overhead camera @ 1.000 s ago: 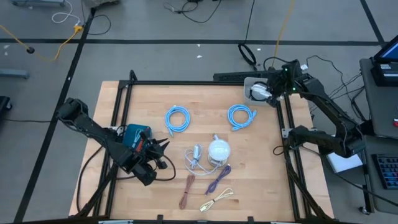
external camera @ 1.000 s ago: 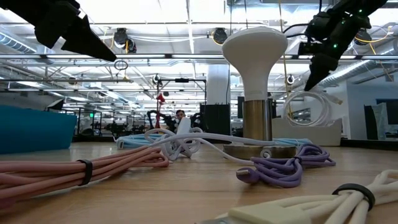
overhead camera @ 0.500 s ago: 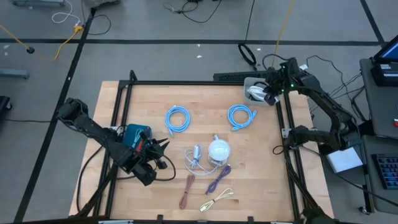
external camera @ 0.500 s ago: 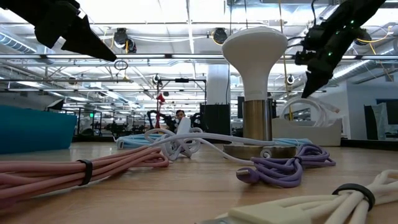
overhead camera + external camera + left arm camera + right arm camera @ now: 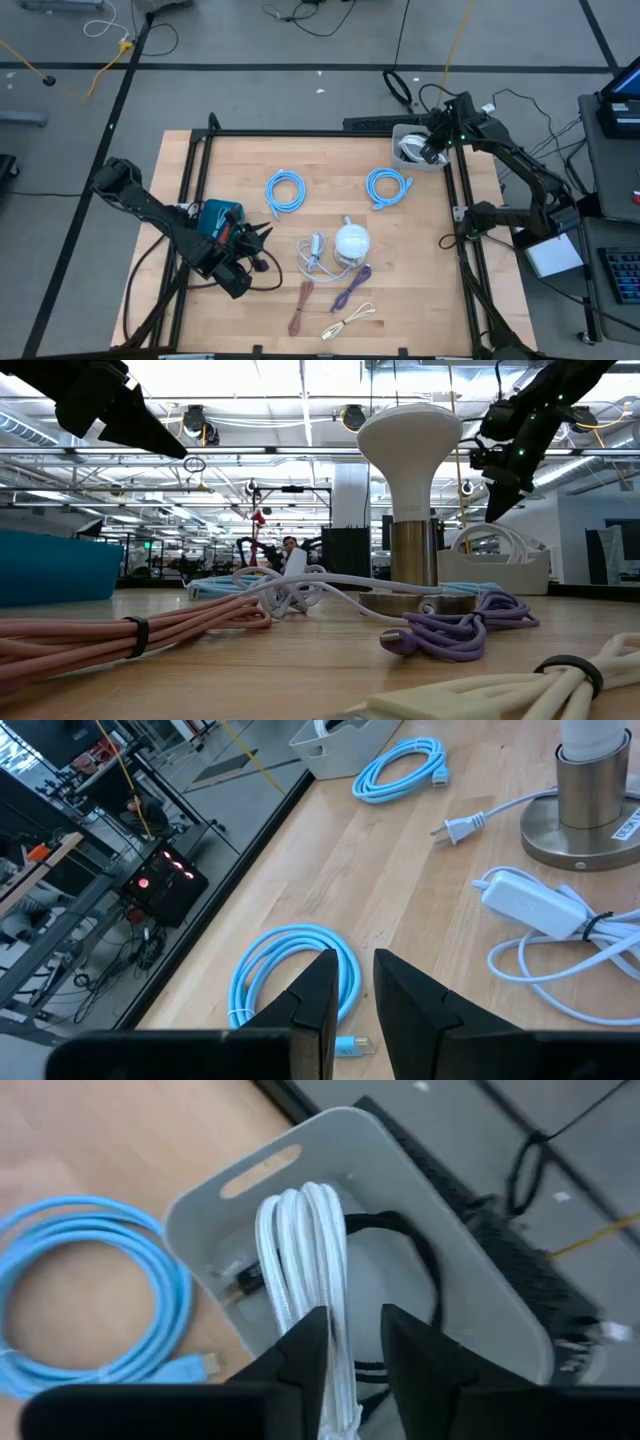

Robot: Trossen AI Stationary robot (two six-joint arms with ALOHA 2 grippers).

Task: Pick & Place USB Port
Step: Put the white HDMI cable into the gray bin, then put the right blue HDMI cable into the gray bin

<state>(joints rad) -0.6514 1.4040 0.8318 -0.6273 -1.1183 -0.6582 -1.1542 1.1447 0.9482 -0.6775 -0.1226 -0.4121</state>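
**White cable in bin, right gripper above**

Right gripper (image 5: 345,1342): over the white bin (image 5: 470,1315) at the table's far right corner; fingers slightly parted, holding nothing. Its fingertips cover the near end of the coil.
White USB cable (image 5: 305,1250): coiled, lying in the bin directly below the fingers; plug ends hard to make out.
Left gripper (image 5: 350,990): near the table's left edge, short of a blue cable (image 5: 290,970); fingers narrowly apart, empty.

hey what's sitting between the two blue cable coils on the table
Nothing. In the high view, bare wood lies between the left blue coil and the right blue coil.
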